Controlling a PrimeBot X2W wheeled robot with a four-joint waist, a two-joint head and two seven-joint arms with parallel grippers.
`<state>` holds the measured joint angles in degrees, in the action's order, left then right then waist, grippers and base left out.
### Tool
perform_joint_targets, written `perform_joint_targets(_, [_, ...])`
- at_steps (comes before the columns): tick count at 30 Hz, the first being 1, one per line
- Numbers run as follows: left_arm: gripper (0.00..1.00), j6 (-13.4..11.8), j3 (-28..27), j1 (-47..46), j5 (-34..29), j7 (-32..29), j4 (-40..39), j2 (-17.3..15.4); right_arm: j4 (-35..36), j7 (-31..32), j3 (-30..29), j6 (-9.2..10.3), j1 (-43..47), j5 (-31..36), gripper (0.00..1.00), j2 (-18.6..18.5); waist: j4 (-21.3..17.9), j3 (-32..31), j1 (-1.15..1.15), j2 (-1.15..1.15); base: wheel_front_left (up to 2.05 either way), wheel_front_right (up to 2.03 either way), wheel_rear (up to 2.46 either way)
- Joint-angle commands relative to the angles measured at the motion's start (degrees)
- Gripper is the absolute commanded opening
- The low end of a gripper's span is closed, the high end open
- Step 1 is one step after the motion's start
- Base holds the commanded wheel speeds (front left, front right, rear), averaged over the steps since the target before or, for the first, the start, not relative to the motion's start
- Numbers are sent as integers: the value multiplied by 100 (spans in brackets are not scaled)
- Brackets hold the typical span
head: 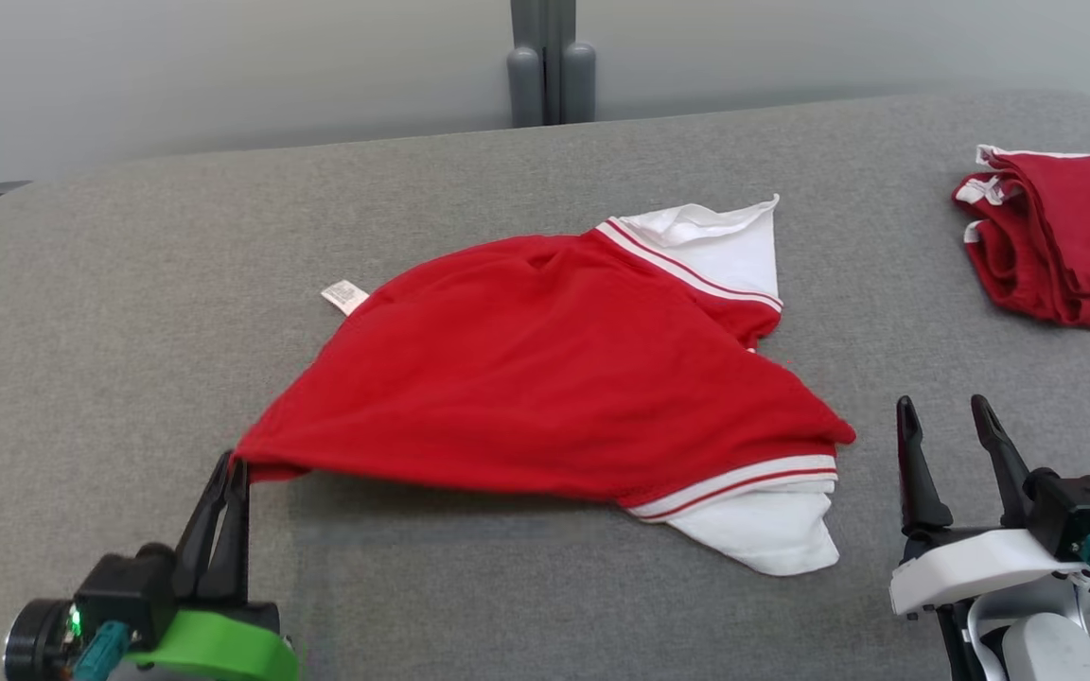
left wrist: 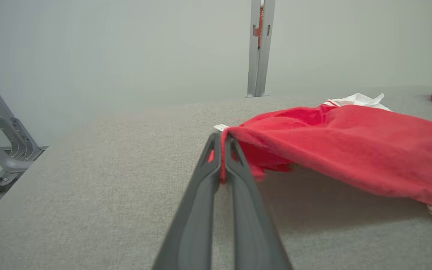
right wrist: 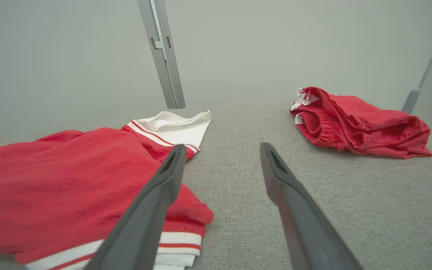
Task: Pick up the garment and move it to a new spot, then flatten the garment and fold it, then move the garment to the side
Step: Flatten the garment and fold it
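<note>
Our left gripper (head: 235,468) pinches a corner of the red shirt (head: 545,378) lying on the table (head: 129,284); our right gripper (head: 944,409) gapes empty; soft, light cloth should sag, so we'd take another corner.

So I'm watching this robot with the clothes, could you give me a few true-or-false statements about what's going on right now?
1. The left claw is pinched shut on a corner of the red shirt. True.
2. The right claw is gripping the shirt too. False: it stands open beside the shirt and holds nothing.
3. The shirt is already neatly folded. False: it lies spread out and rumpled, with the pinched corner lifted off the grey surface.
4. A second red garment lies bunched at the far right of the surface, apart from the shirt. True.
</note>
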<state>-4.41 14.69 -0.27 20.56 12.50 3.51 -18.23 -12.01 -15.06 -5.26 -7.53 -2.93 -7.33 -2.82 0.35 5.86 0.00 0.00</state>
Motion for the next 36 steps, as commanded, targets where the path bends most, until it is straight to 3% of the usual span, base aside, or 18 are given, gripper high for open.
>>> perform_joint_targets(1, [0,-67,-78,191,81,-20,-48,-28,-6,-15,-57,9,58,36,100,-14,126,-45,0,0,0,0,0])
perform_joint_targets(6, [0,-131,-244,511,345,33,310,73,-35,-15,-231,9,12,135,100,-14,114,11,0,0,0,0,0])
perform_joint_targets(11, [0,38,-248,437,557,155,999,297,-32,-15,-351,9,-111,188,100,-13,20,52,0,0,0,0,0])
perform_joint_targets(12, [9,73,-248,396,573,184,1138,353,-36,-15,-389,9,-112,205,100,-15,5,56,0,0,0,0,0])
perform_joint_targets(14, [45,107,-273,341,564,230,1365,435,-42,-15,-437,9,-128,225,100,-12,-15,55,0,0,0,0,0])
perform_joint_targets(15, [85,123,-306,330,589,237,1463,505,-45,-15,-461,9,-136,227,100,-13,-21,52,0,0,0,0,0])
perform_joint_targets(16, [100,131,-341,329,608,254,1523,554,-50,-15,-475,9,-138,238,100,-13,-22,45,0,0,0,0,0])
perform_joint_targets(29, [100,139,-1355,859,335,270,1094,781,-111,-15,-536,9,-132,227,100,-13,234,-95,0,0,0,0,0])
perform_joint_targets(36, [100,390,-1236,542,33,271,702,1125,-709,47,-366,9,-521,437,100,-12,401,-106,0,0,0,0,0])
